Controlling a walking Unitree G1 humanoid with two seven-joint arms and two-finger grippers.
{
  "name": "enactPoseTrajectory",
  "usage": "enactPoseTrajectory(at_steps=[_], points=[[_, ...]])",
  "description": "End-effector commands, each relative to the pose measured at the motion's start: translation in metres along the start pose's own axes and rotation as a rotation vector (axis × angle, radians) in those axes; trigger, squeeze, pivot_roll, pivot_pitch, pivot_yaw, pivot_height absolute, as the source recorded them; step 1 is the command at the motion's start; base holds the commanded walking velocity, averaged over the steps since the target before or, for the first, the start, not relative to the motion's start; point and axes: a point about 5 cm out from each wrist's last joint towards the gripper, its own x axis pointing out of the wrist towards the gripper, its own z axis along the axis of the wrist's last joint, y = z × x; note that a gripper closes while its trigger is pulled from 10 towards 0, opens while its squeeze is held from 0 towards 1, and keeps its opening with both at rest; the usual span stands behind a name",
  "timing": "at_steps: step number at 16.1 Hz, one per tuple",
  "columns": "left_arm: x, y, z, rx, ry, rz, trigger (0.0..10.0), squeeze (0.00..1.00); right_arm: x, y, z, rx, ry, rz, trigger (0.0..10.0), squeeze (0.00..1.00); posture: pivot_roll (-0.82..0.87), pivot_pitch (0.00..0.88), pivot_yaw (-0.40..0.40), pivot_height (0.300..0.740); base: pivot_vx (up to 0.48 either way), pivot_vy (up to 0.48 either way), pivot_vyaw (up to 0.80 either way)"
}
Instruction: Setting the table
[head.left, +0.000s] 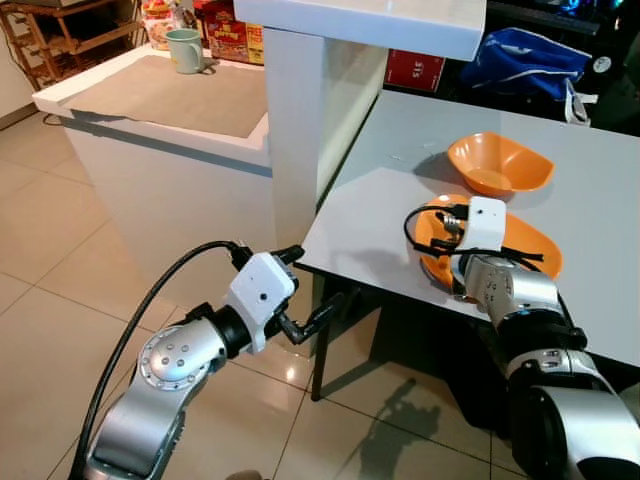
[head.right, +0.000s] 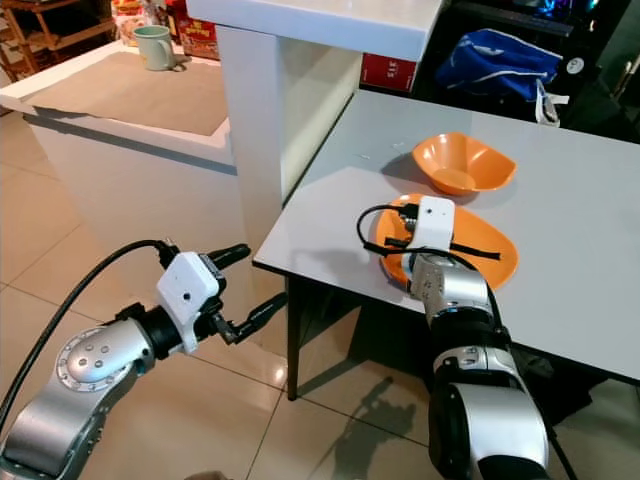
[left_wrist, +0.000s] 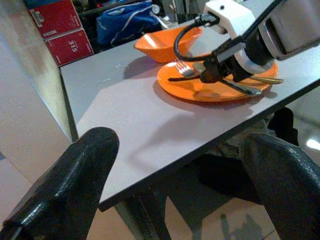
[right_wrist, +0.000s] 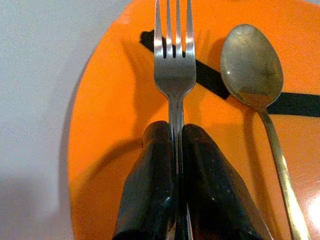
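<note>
Your left gripper (head.left: 300, 290) sits nearest, fingers spread and empty, off the grey table's (head.left: 380, 190) 8 o'clock corner; keep it parked there. Right gripper (right_wrist: 177, 150) is pinched tight on the fork (right_wrist: 174, 65) handle over the orange plate (right_wrist: 110, 115), the spoon (right_wrist: 252, 60) lying just beside at 3 o'clock. Lift straight up before you swing the fork off, staying clear of the spoon and the orange bowl (head.left: 498, 165) at 12 o'clock.
</note>
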Motion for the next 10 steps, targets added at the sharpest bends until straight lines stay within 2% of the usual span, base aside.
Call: enactPoseTrajectory(at_steps=[1,10], points=[[-0.0008,0.0009,0.0006,-0.003,0.009,-0.013,10.0,0.00,-0.0007,-0.0007,0.0171,0.021,-0.054,-0.001,10.0,0.00,0.09,0.000,-0.040,0.740,0.000,0.000,0.00],[-0.0041,-0.0003,0.0000,-0.008,0.023,-0.005,10.0,0.00,0.0039,0.0072,0.0243,0.051,-0.050,0.020,10.0,0.00,0.10,0.000,-0.045,0.740,0.000,0.000,0.00]])
